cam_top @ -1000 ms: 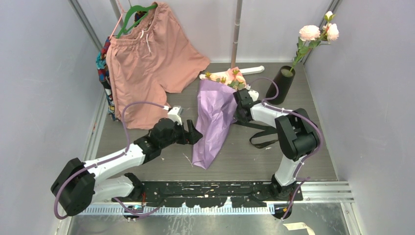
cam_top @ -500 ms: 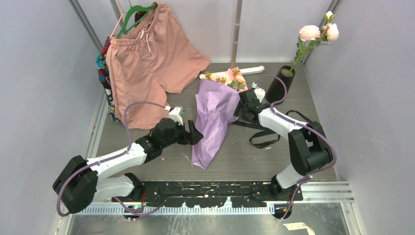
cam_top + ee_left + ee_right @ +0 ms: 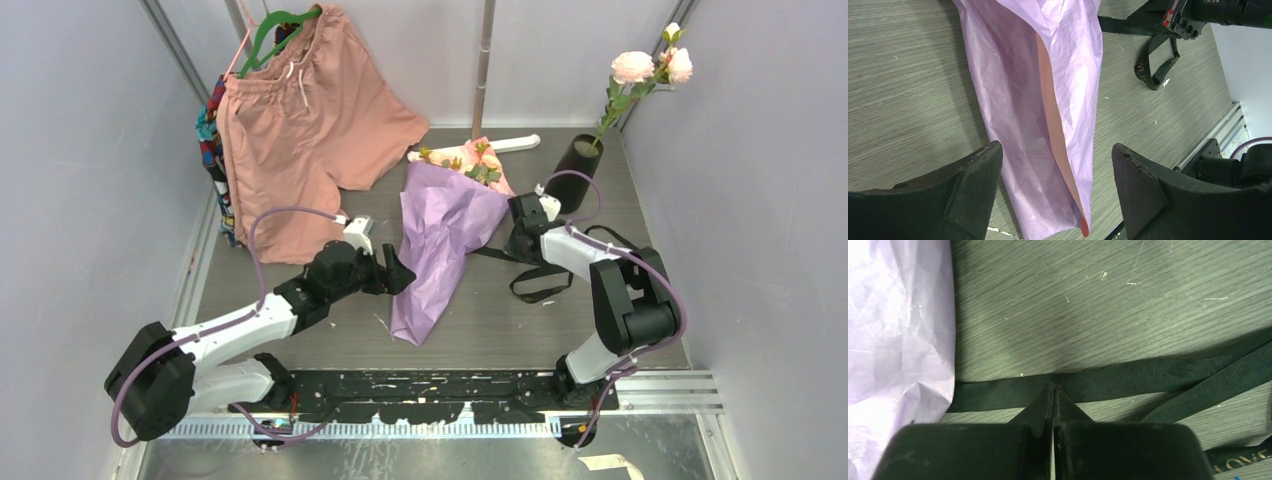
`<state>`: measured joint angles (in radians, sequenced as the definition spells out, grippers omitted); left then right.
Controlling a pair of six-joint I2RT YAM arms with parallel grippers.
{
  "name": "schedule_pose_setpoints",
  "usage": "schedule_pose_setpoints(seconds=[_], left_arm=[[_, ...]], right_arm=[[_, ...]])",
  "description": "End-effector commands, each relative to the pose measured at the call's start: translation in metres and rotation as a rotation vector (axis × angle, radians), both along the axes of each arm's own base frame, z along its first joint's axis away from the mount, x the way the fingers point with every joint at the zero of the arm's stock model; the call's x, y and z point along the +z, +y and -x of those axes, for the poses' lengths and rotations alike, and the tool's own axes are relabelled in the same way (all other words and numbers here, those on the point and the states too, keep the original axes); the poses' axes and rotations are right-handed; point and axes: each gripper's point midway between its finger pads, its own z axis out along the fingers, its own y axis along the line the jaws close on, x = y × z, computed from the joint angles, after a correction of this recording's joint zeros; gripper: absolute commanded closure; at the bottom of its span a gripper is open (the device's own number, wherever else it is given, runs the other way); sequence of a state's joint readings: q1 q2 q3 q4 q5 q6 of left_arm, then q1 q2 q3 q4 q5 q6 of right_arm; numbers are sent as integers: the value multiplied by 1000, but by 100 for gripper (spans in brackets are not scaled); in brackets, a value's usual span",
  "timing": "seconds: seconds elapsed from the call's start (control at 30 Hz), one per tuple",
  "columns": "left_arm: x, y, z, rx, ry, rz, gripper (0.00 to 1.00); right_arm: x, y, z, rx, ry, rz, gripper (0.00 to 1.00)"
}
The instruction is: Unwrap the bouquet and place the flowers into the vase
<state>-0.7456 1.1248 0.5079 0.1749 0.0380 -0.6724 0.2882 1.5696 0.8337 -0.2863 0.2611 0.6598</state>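
The bouquet [image 3: 440,235] lies mid-table, a lilac paper cone with a pink inside, and its peach-pink flowers [image 3: 472,160] poke out at the far end. The paper [image 3: 1023,100] hangs loose, and the black ribbon [image 3: 540,285] trails on the table to its right. My left gripper [image 3: 400,272] is open at the cone's left side. In the left wrist view its gripper [image 3: 1055,165] spans the paper's narrow end without touching it. My right gripper [image 3: 1054,387] is shut. Its tips rest on the flat ribbon [image 3: 1158,375], with no fold visibly pinched. The black vase [image 3: 572,172] stands at the far right.
Two paler pink blooms [image 3: 650,68] stand in the vase. Salmon-pink shorts [image 3: 300,110] on a green hanger drape over the far left. A white bar [image 3: 500,145] lies behind the flowers. Grey walls close in on both sides.
My right gripper has left the bouquet's right edge and moved right and down onto the ribbon. The paper's upper right has spread outward. The left arm has not moved.
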Motion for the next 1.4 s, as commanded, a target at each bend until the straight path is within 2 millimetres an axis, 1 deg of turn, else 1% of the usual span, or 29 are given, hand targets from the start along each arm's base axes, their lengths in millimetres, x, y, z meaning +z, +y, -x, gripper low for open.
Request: schedule_pose_setpoints(seconds=[0.0, 0.1, 0.27, 0.4, 0.53, 0.73, 0.83, 0.93, 1.03, 1.2, 1.27, 1.3, 1.37], left_arm=[[15, -3, -3, -3, -47, 37, 20], [14, -4, -3, -6, -43, 40, 20], [13, -2, -1, -7, -42, 40, 20], [14, -1, 0, -4, -47, 43, 20], [19, 1, 2, -4, -57, 45, 20], [26, 4, 4, -6, -74, 48, 20], [27, 6, 4, -3, -77, 47, 20], [27, 6, 3, 2, -79, 45, 20], [20, 5, -1, 11, -74, 36, 19], [5, -6, -11, 4, -51, 30, 19], [-2, -13, -14, -11, -36, 28, 19], [-10, -17, -16, -18, -21, 22, 19], [-15, -27, -17, -38, -11, 38, 19]], right_arm=[[2, 2, -10, -6, -40, -26, 99], [-4, -5, -8, -24, -26, -27, 99], [-21, -17, -2, -64, 16, -64, 99], [-27, -27, 4, -90, 37, -55, 99], [-26, -48, 13, -180, 53, -35, 99], [-14, -87, 29, -339, 19, -17, 99], [-2, -101, 34, -393, -16, -9, 99], [15, -104, 33, -409, -71, -12, 99], [35, -103, 30, -406, -124, -25, 99], [75, -92, 21, -360, -218, -90, 99], [89, -89, 20, -340, -242, -95, 98], [95, -86, 20, -330, -252, -99, 98], [107, -83, 21, -313, -280, -113, 99]])
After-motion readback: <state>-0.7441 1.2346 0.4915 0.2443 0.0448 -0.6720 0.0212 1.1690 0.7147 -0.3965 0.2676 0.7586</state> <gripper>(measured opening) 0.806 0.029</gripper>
